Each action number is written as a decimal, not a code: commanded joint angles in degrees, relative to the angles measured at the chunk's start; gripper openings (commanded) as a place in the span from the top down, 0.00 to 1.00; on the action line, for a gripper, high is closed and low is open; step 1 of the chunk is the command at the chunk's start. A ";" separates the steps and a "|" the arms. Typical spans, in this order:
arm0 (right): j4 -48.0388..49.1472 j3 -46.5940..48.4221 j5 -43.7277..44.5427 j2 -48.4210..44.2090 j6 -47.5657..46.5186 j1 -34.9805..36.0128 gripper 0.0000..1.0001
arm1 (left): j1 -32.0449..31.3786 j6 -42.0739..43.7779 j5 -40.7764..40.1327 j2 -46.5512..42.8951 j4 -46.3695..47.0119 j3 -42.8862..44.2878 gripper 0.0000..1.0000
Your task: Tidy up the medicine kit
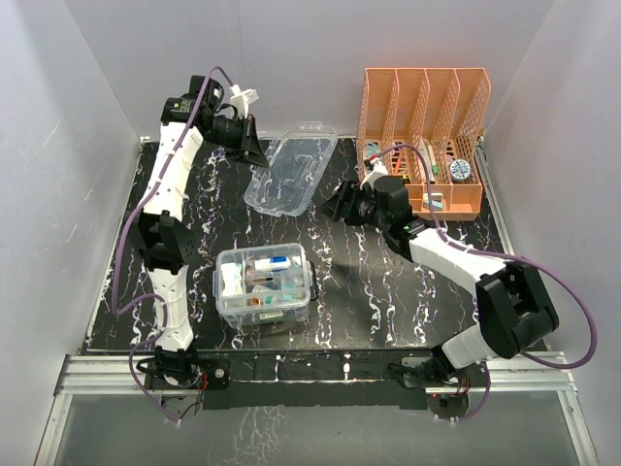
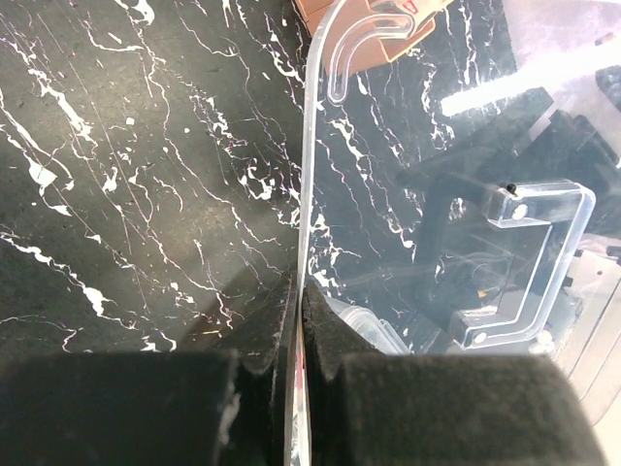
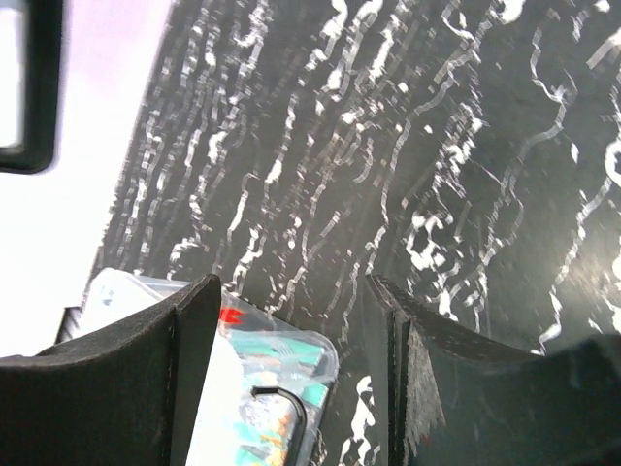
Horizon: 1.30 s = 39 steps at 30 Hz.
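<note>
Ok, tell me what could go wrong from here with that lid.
1. The left gripper pinches only the thin edge of the clear lid, so the lid may twist or slip out while being carried.
2. The open right gripper hangs close to the lid's near end and could knock it.
3. The box looks packed to the top, so the lid may not seat.

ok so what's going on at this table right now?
The left gripper is clamped on the edge of the clear lid, at the far side of the table near the orange rack. Whether the lid is fully off the surface is hard to tell. The right gripper is open and empty, hanging just to the right of the lid. The box sits near the front, packed with supplies and uncovered.
</note>
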 commanded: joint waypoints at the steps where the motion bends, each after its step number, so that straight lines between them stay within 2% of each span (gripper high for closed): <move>1: 18.54 0.46 -10.22 0.69 2.95 -2.38 0.42 | 0.97 -0.90 6.13 -4.23 -1.22 -0.56 1.00; 7: 43.21 -4.12 -20.52 4.93 15.66 -5.05 0.43 | 1.21 -1.19 7.52 -4.60 -1.13 -1.25 1.00; 13: 59.55 -4.11 -24.85 11.96 23.31 -5.05 0.44 | 1.33 -1.80 9.27 -5.28 -0.75 -3.22 1.00; 18: 71.85 -2.01 -26.00 18.53 30.73 -5.05 0.50 | 1.34 -2.07 9.83 -5.53 -0.54 -3.99 1.00; 39: 73.52 5.17 -25.99 25.76 34.68 -3.97 0.50 | 1.36 -1.87 10.74 -5.46 -0.98 -4.68 1.00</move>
